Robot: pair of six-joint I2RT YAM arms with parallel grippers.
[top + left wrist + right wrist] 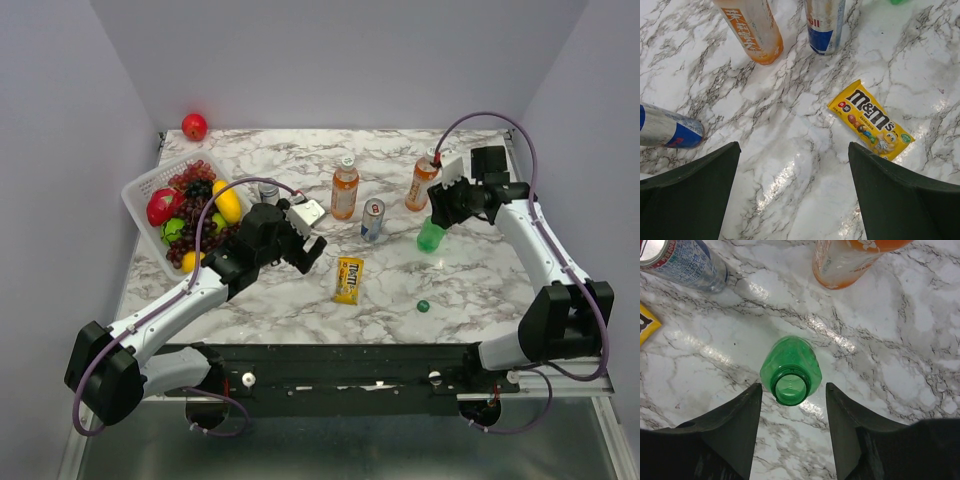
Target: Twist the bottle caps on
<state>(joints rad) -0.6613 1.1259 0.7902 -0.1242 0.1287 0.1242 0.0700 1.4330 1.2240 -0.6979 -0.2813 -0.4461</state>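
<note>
A white basket (pixel 145 180) at 9 o'clock on the table holds dark grapes (pixel 196 180) and other fruit. The green bottle (pixel 790 371) stands uncapped at 3 o'clock. The right gripper (pixel 793 385) has its fingers narrowed to either side of the bottle; whether they pinch it I cannot tell. The dark green cap (pixel 423 306) lies at 6 o'clock of that bottle. Two orange bottles (pixel 344 192) wear white tops. The left gripper (pixel 794 150) gapes wide, holding nothing. A yellow packet (pixel 871 121) reads "m&m's". The table (pixel 480 270) is grey-veined white marble and the walls (pixel 330 60) are pale lilac
</note>
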